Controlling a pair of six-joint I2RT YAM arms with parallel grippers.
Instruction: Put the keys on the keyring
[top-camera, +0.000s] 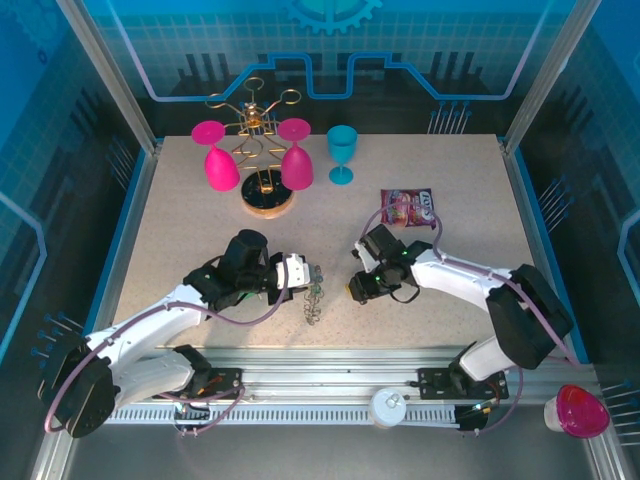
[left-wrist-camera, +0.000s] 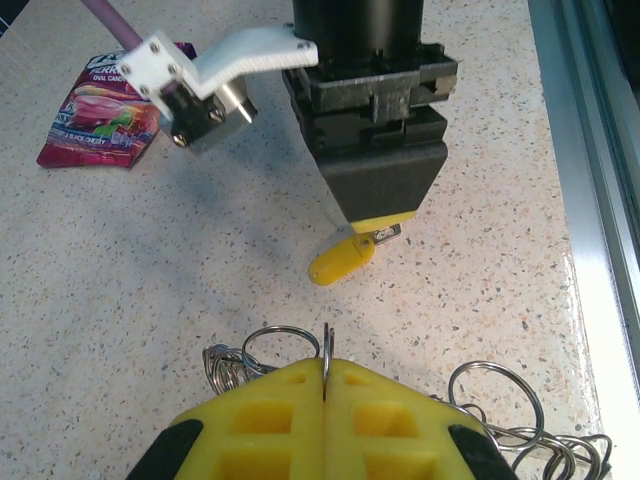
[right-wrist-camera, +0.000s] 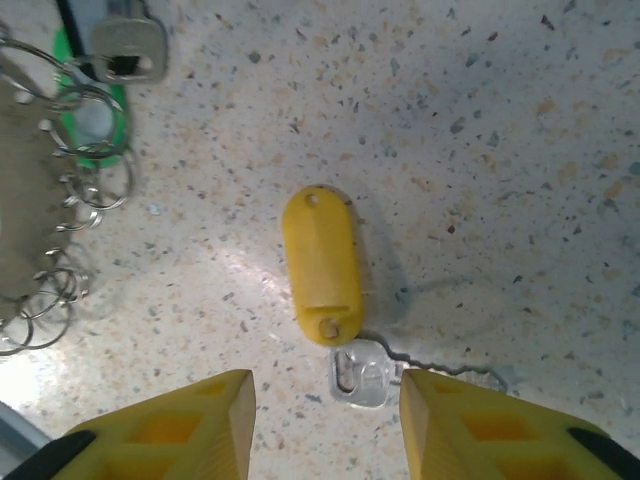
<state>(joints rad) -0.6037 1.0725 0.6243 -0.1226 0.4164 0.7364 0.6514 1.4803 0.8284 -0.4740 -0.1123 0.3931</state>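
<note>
Right gripper (right-wrist-camera: 325, 398) above probable yellow key (right-wrist-camera: 320, 262)

My left arm (top-camera: 140, 345) reaches forward and bends inward at the elbow. My left gripper (left-wrist-camera: 326, 368) faces my right one, its fingers pressed flat together and pinching one thin loop of the keyring (left-wrist-camera: 327, 342). My right arm (top-camera: 455, 275) folds inward. My right gripper (right-wrist-camera: 328, 390) points downward, its fingers (right-wrist-camera: 190, 420) standing well apart.
</note>
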